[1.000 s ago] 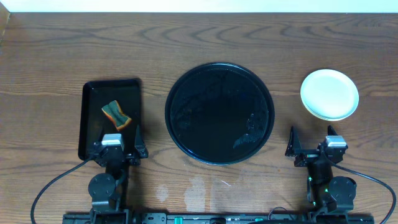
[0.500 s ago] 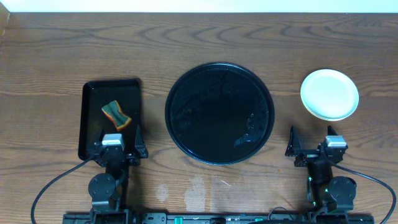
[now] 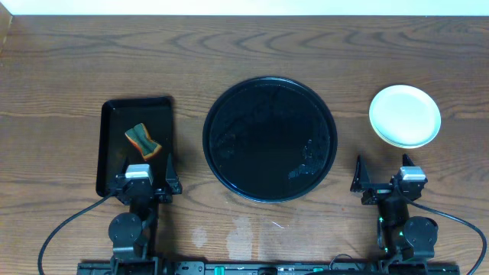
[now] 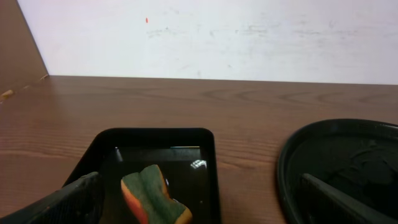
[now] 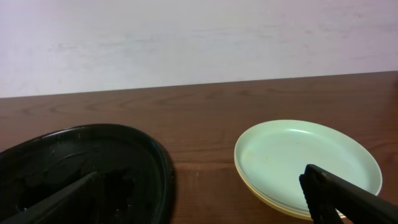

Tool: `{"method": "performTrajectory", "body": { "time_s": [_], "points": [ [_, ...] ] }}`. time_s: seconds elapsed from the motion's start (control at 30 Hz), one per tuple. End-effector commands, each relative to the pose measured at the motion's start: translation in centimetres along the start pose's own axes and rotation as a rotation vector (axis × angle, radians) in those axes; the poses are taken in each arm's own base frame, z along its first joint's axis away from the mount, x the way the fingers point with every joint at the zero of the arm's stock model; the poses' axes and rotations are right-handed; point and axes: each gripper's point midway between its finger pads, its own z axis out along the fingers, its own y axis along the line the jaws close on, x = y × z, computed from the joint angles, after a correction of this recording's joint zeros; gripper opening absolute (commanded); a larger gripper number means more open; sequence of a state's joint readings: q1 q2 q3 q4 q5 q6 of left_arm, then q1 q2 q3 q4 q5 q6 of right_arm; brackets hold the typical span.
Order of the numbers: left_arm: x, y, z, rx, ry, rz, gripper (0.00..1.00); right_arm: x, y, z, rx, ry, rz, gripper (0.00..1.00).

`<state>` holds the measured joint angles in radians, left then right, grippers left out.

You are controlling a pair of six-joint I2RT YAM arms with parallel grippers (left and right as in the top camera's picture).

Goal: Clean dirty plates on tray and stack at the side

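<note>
- The plates [image 3: 405,115] sit in a neat stack on the bare tabletop [image 3: 229,53], off to the right of the big round tray [image 3: 269,138] and clear of its rim. In the right wrist view the top one is pale mint and looks clean, with a yellowish edge peeking out underneath.
- The round tray is in the middle of the tabletop, glossy black, with some wet-looking streaks on it.
- Over on the left there's a smaller rectangular tray [image 3: 136,145] with an orange and green sponge [image 3: 143,140] lying in it, a bit crumpled.
- The left end effector [image 3: 145,166] hangs at the near edge of the rectangular tray, jaws spread wide with nothing between them. The sponge is just beyond it, not touching.
- The right end effector [image 3: 382,165] is on the near side of the plate stack, also spread wide and holding nothing, with a gap between it and the plates.
</note>
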<state>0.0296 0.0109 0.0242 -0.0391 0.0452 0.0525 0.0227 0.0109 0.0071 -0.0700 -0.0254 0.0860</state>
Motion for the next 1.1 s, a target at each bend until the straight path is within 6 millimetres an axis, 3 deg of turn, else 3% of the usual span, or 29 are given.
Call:
{"method": "performTrajectory", "body": {
  "time_s": [0.0,1.07],
  "points": [
    [1.60,0.38,0.11,-0.024,0.045,-0.003,0.98,0.03,-0.42,-0.03,0.020,-0.001,-0.012,0.99],
    [1.60,0.38,0.11,-0.024,0.045,-0.003,0.98,0.03,-0.42,-0.03,0.020,-0.001,-0.012,0.99]
  ]
}}
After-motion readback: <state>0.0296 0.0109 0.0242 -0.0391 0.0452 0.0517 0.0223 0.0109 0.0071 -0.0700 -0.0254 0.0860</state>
